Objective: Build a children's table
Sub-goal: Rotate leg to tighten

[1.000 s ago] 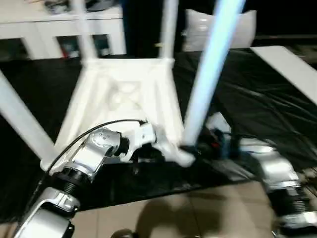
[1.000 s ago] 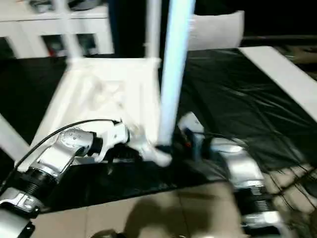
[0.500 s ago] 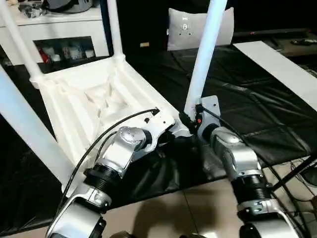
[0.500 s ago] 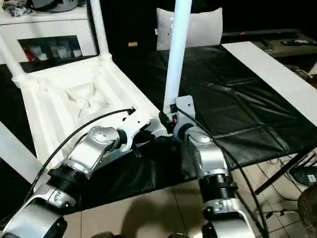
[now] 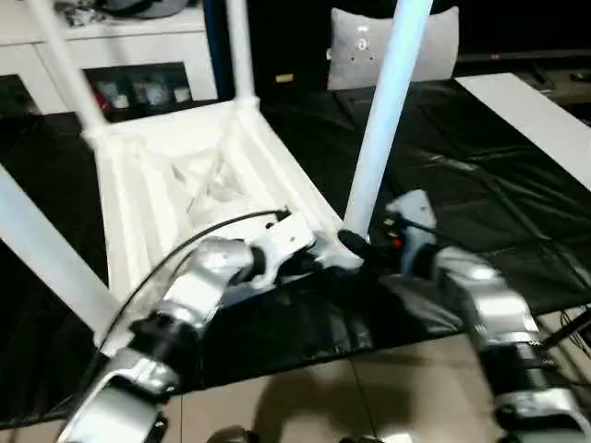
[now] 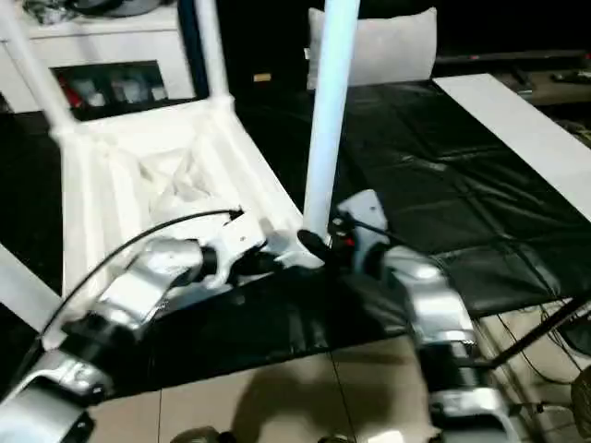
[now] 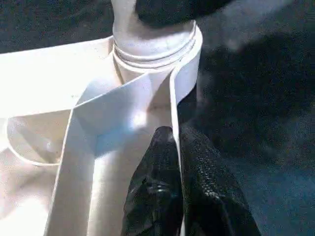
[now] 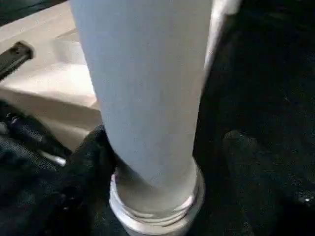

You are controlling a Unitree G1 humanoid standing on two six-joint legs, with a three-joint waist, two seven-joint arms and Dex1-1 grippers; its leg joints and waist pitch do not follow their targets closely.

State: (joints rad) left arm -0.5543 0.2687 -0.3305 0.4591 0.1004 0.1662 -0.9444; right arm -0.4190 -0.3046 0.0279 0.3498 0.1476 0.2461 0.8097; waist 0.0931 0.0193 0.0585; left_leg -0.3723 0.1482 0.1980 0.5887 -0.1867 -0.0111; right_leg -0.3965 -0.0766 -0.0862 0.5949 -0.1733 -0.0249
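The children's table is seen upside down on a black sheet, its ribbed underside facing up and its legs standing up from the corner sockets. The left gripper is clenched on the thin side wall of the table top, one black finger inside the wall and the other outside it, just short of the near corner socket. Beyond the fingertips, the threaded base of a leg is seated in that socket.

The right gripper is placed at the foot of the same leg, which stands between its jaws. One dark finger lies just beside the leg's base and the other stands apart from it on the far side, so the jaws are released rather than clamped on the leg. In the head views the two grippers meet at this near corner, the left from the table side and the right from the sheet side.

Two further legs rise from the far corners, and another leg crosses the near left of the head view. Past the table, a white cabinet and a grey pillow are visible.
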